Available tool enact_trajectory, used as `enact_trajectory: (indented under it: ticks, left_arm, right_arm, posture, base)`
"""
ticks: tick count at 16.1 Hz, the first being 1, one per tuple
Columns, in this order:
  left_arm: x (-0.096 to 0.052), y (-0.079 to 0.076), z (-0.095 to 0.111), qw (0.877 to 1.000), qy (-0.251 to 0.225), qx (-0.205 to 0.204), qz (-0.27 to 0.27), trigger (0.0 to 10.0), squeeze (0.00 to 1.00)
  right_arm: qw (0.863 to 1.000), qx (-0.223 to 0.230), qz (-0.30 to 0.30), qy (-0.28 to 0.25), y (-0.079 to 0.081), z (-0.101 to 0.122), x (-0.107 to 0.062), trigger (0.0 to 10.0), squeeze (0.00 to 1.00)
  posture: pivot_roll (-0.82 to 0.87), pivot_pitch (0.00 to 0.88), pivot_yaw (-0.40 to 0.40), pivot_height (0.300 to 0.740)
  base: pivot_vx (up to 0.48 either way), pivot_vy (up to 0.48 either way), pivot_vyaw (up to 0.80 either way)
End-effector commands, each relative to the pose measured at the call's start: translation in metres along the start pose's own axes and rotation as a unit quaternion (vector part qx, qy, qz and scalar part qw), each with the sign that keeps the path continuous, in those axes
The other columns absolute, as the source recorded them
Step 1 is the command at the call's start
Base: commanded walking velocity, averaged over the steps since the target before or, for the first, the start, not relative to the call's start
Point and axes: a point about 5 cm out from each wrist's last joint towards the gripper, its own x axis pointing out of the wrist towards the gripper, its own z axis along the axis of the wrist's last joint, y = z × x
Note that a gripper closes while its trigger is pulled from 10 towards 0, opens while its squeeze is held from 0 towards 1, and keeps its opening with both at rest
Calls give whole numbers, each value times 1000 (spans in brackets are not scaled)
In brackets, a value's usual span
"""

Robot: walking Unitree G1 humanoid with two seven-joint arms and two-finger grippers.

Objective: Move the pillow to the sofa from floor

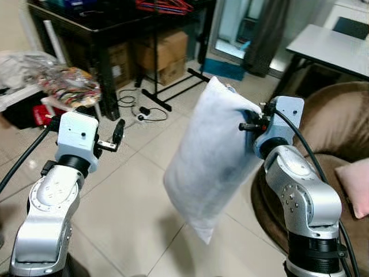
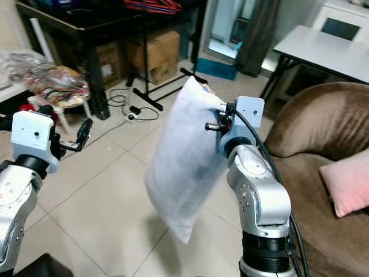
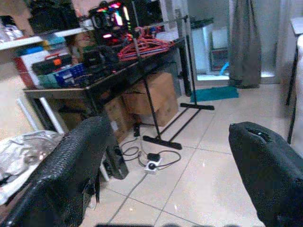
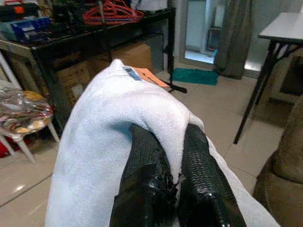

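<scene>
A white pillow (image 1: pixel 210 156) hangs in the air above the tiled floor, pinched near its top edge by my right gripper (image 4: pixel 170 163), whose two black fingers (image 4: pixel 144 156) are shut on a fold of its cover. The brown sofa (image 1: pixel 340 115) lies to the right, close beside my right arm, with a pink cushion (image 2: pixel 349 179) on its seat. My left gripper (image 1: pixel 118 131) is raised on the left, apart from the pillow, and its fingers (image 3: pixel 80 161) stand open with nothing between them.
A black table (image 1: pixel 98 26) with cardboard boxes (image 1: pixel 167 52) under it stands at the back left, beside a black clothes-rack stand (image 1: pixel 167 92) and cables on the floor. A white table (image 1: pixel 334 49) is at the back right. A cluttered stool (image 1: pixel 66 86) is at left.
</scene>
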Motion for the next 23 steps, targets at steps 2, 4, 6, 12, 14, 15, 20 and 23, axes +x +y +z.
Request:
enact_trajectory:
  ticks: [2,4,6,12,14,15,20,23]
  left_arm:
    - [2,-2,2,1000,-2,-3,-9,10000,0]
    - [2,-2,2,1000,-2,-2,-10,10000,0]
    - [2,-2,2,1000,-1,-2,-11,10000,0]
    - [1,-4,1,1000,1,-2,-16,10000,0]
    - [1,-5,1,1000,2,-2,-18,10000,0]
    - [1,-5,1,1000,2,-2,-19,10000,0]
    - [0,-5,0,1000,3,-1,-22,10000,0]
    - [0,-7,0,1000,4,1,-29,10000,0]
  right_arm:
    - [999,-1,-4,-37,-1,15,-1,10000,0]
    - [999,-2,-6,-33,-2,14,0,10000,0]
    - [1000,-1,-8,-26,-2,12,1,10000,0]
    - [1000,2,-12,-23,-3,12,2,10000,0]
    - [1000,2,-13,-22,-4,12,2,10000,0]
    - [1000,2,-13,-22,-4,12,2,10000,0]
    - [1000,-2,-14,-22,-4,12,3,10000,0]
    - [999,-10,-16,-27,-5,12,3,10000,0]
  posture:
    - [14,0,-76,740]
    - [14,0,-76,740]
    - [14,0,-76,740]
    - [12,0,-76,740]
    - [12,0,-77,740]
    - [12,0,-77,740]
    - [15,0,-78,740]
    - [19,0,-78,740]
  base:
    - [322,0,0]
    - [332,0,0]
    - [343,0,-788]
    - [346,0,-788]
    - [345,0,-788]
    - [345,0,-788]
    - [344,0,-788]
    - [346,0,-202]
